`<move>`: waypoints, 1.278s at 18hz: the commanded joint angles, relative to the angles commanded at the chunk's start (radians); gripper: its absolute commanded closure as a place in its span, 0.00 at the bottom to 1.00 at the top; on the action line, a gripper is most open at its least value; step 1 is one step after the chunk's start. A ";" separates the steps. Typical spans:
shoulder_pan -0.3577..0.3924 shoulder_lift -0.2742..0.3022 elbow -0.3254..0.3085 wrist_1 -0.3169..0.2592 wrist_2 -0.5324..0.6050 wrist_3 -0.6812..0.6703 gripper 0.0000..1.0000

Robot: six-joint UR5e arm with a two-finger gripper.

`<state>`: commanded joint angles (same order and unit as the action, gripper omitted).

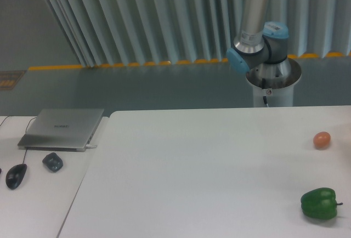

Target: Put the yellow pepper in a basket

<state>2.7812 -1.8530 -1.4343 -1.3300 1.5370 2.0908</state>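
The yellow pepper is out of view. No basket shows in the camera view either. Only the base and lower links of the arm (258,40) show, behind the table's far edge at the upper right. The gripper is out of the frame.
A green bell pepper (318,203) lies on the white table (192,166) near the front right. A small orange-pink egg-like ball (322,140) lies at the right edge. On the left table are a closed grey laptop (62,128), a black mouse (16,175) and a small dark object (52,162).
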 joint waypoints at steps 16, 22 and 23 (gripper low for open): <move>-0.078 -0.038 0.000 0.005 0.026 -0.029 0.00; -0.083 -0.038 0.000 0.006 0.029 -0.052 0.00; -0.083 -0.038 0.000 0.005 0.029 -0.052 0.00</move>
<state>2.6983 -1.8914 -1.4343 -1.3253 1.5662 2.0387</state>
